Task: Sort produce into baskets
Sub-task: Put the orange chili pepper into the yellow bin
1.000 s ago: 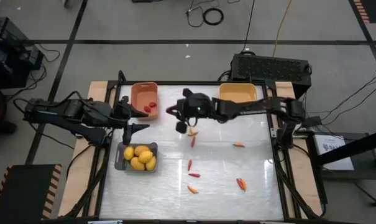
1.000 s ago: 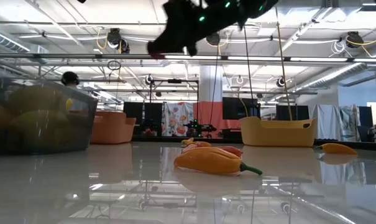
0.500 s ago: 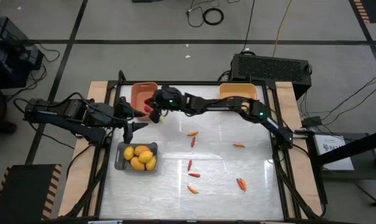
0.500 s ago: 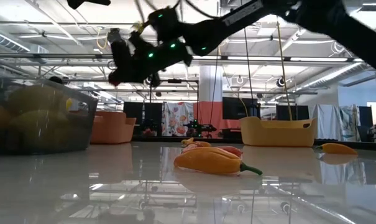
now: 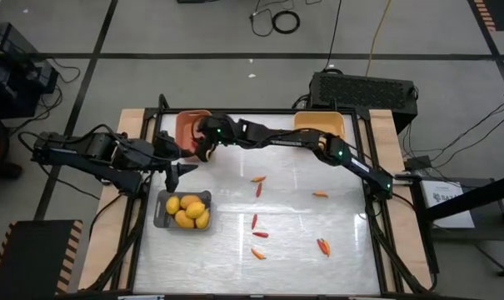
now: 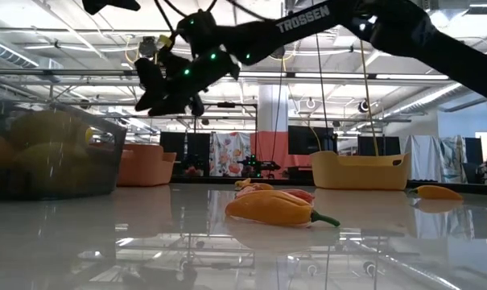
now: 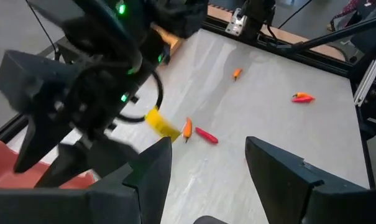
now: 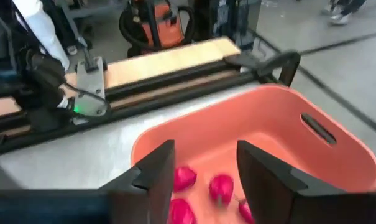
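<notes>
The salmon-orange basket [image 5: 185, 123] stands at the table's far left and holds several dark red pieces [image 8: 220, 186]. My right gripper [image 5: 203, 148] reaches across the table and hovers over this basket. Its fingers are open with nothing between them in the right wrist view [image 8: 206, 155]. My left gripper [image 5: 178, 171] is open and empty between the salmon basket and the grey basket [image 5: 162, 218], which holds several yellow fruits [image 5: 187, 210]. The yellow-orange basket [image 5: 318, 123] stands at the far edge, right of centre. Several slim orange and red peppers [image 5: 257, 190] lie on the table.
Loose peppers lie scattered over the middle and near right of the table [image 5: 320, 194] [image 5: 323, 246] [image 5: 257, 254]. The right arm [image 5: 318, 146] spans the far part of the table. The two grippers are close together by the salmon basket.
My right gripper has swung from the table's middle toward the far left, carrying a dark red piece, and now hangs over the salmon basket. The piece no longer shows at its fingers.
</notes>
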You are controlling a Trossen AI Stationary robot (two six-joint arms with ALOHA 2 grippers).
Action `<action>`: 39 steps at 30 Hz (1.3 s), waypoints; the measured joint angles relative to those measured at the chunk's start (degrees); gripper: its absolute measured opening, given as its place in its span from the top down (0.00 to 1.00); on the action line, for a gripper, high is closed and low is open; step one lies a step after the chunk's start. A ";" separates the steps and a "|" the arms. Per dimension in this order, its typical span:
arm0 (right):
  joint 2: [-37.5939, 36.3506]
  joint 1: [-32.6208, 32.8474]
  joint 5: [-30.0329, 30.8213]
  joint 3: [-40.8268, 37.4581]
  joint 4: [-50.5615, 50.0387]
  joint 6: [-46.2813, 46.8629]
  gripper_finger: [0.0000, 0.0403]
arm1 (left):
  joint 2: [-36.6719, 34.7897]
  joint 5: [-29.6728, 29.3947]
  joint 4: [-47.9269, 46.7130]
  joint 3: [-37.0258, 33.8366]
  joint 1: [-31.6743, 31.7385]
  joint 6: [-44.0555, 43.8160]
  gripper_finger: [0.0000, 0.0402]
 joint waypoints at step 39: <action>-52.10 11.48 -0.20 -42.03 -60.10 8.78 0.56 | 32.74 14.82 38.18 -9.42 9.20 0.98 0.47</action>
